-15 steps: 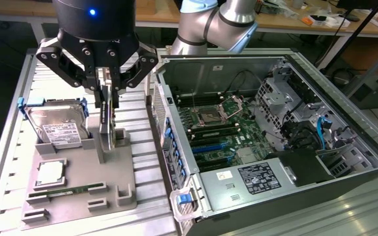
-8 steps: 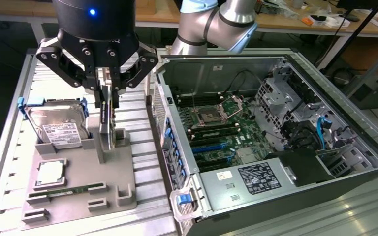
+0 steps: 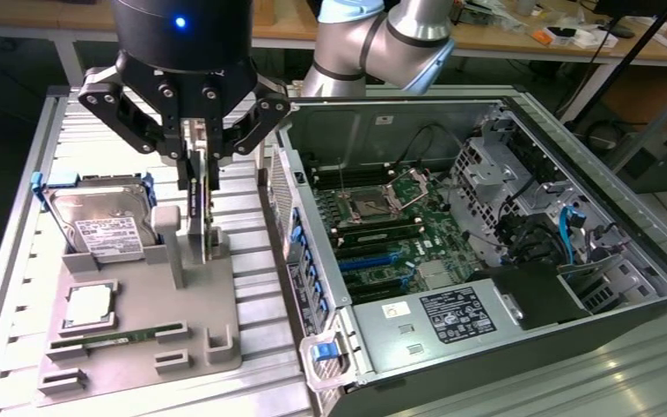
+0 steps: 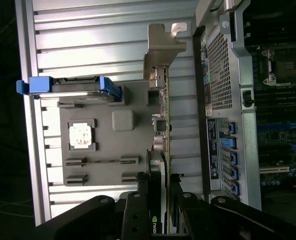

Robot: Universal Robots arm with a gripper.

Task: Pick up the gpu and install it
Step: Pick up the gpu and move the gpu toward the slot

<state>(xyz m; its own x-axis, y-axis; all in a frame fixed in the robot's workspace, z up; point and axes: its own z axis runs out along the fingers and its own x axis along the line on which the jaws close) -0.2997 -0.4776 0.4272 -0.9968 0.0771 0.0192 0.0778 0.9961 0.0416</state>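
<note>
Over the grey holder (image 3: 136, 347) on the table (image 3: 90, 122), the hand (image 3: 201, 184) is clamped on the gpu (image 3: 206, 234), which stands up on its thin edge. I think it should be kept straight, not tipped, so it does not catch the holder's posts.

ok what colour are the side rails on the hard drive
Blue side rails on the hard drive, clearest in the wrist view.

Nvidia logo (image 4: 154, 226) on the gpu (image 4: 163, 120), hard drive label (image 3: 104, 233) and power supply label (image 3: 455, 314) print too small to read
</note>
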